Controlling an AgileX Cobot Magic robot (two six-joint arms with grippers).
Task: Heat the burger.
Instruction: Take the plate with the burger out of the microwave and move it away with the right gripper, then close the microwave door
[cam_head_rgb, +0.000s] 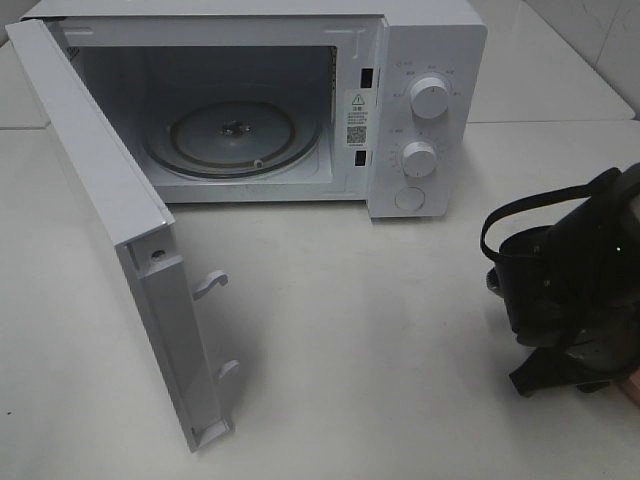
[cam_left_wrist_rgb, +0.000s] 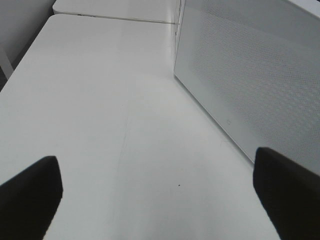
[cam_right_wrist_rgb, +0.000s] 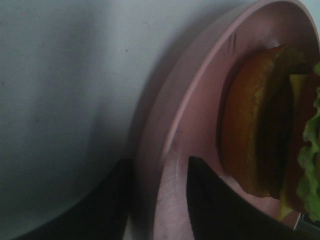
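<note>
Pink plate (cam_right_wrist_rgb: 187, 125) rim sits between the right gripper's (cam_right_wrist_rgb: 160, 200) fingers; grip uncertain (left gripper (cam_left_wrist_rgb: 155, 200) gapes empty), so the burger (cam_right_wrist_rgb: 270, 125) could slide off.

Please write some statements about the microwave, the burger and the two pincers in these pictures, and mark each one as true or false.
1. The microwave door stands open. True.
2. The burger already sits on the glass turntable. False: the turntable is bare, and the burger lies on the pink plate seen in the right wrist view.
3. The right pincer has one finger over the plate's rim and one outside it. True.
4. The left pincer is shut on the door. False: its fingers stand wide apart over the white table, holding nothing.
5. The microwave has two round knobs on its front panel. True.
</note>
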